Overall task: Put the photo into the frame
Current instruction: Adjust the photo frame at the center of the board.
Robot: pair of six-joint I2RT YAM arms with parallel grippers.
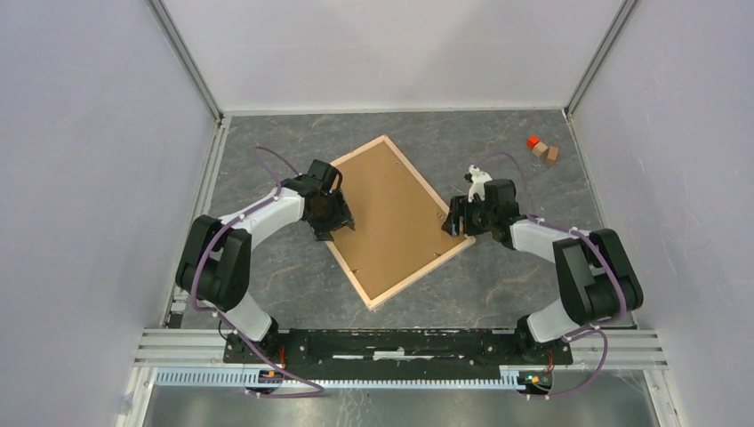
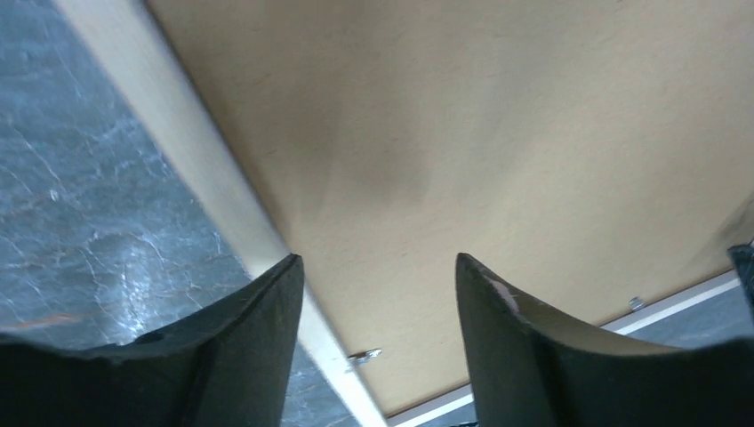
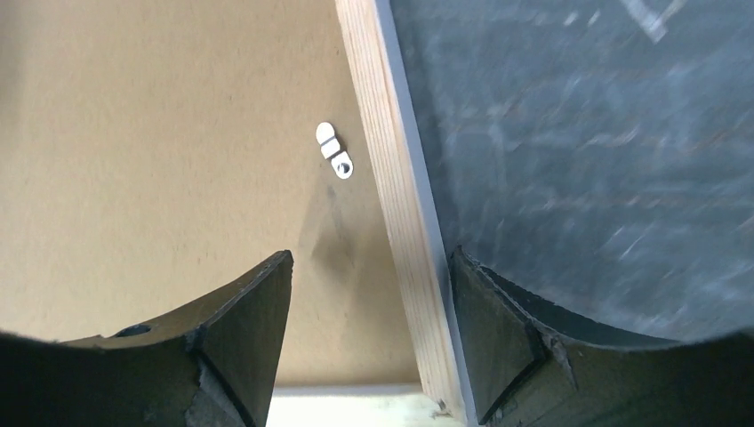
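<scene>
Frame (image 3: 387, 178) is lying back-up and diagonal at the centre of the top view, the brown backing board (image 1: 391, 213) sitting inside its rails. Photo is not showing in any view; whether it is lying under the board cannot be told. Left gripper (image 2: 378, 260) is hovering over the left long rail, fingers apart, clamping nothing. Right gripper (image 3: 371, 253) is straddling the right rail near a corner, fingers also apart and empty.

Hazards: a finger descending onto a rail rather than beside it is likely to be shoving or spinning the frame across the table (image 1: 498, 276). Lifting by one rail is risking a tilt, with the board sliding out if the metal tabs (image 3: 334, 151) are not holding it. Fastening the board with the photo absent would be leaving the task undone.

Count: one frame, one board, two grippers; one tab showing in the right wrist view, two in the left; three small blocks (image 1: 542, 149) at upper right of the top view, close together.
</scene>
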